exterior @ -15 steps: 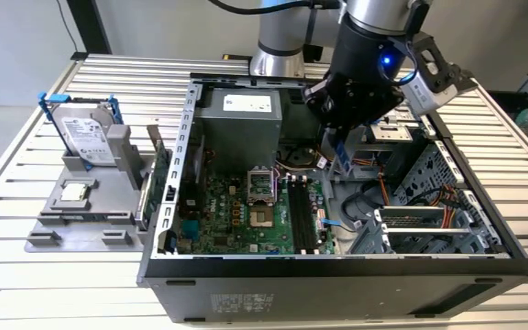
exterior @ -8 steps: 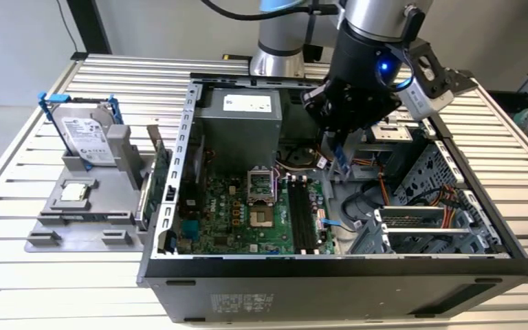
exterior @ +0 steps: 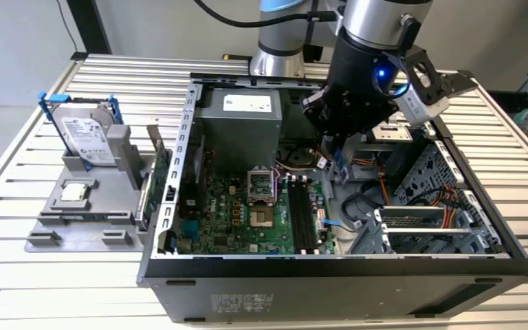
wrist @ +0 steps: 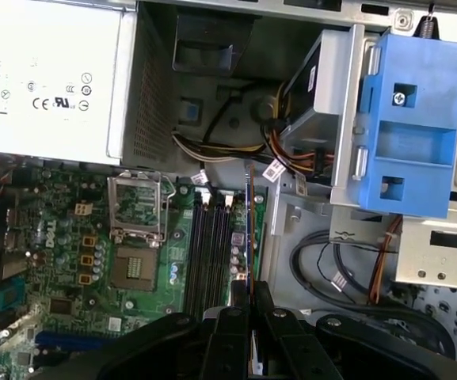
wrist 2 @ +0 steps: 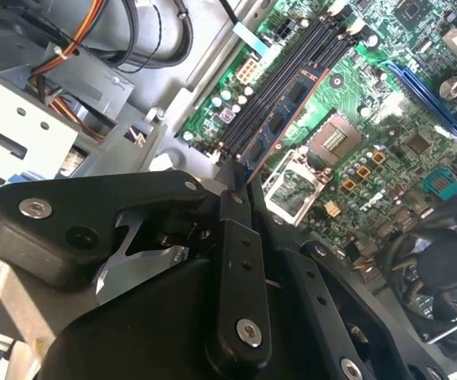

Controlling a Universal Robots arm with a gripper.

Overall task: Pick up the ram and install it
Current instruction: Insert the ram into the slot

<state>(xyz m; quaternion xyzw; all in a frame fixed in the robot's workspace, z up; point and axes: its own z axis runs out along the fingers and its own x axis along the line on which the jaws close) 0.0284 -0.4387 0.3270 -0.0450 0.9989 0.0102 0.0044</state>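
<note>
My gripper (exterior: 329, 146) hangs inside the open computer case, above the far end of the motherboard's black memory slots (exterior: 302, 214). It is shut on the ram (wrist 2: 279, 127), a long thin dark board with small chips, held edge down. In the first wrist view the ram (wrist: 250, 226) shows edge-on, running out from the gripper (wrist: 248, 299) beside the slots (wrist: 208, 253) on their drive-cage side. In the second wrist view the gripper (wrist 2: 234, 188) clamps the middle of the stick, which sits over the slots (wrist 2: 295, 59). I cannot tell whether the ram touches a slot.
The grey power supply (exterior: 238, 124) stands behind the motherboard, with the open CPU socket (exterior: 261, 189) near the slots. A blue-fronted drive cage (wrist: 406, 127) and cable bundles (exterior: 365, 203) crowd the exterior view's right. Outside the case stand a hard drive (exterior: 88, 137) and an upright green card (exterior: 160, 168).
</note>
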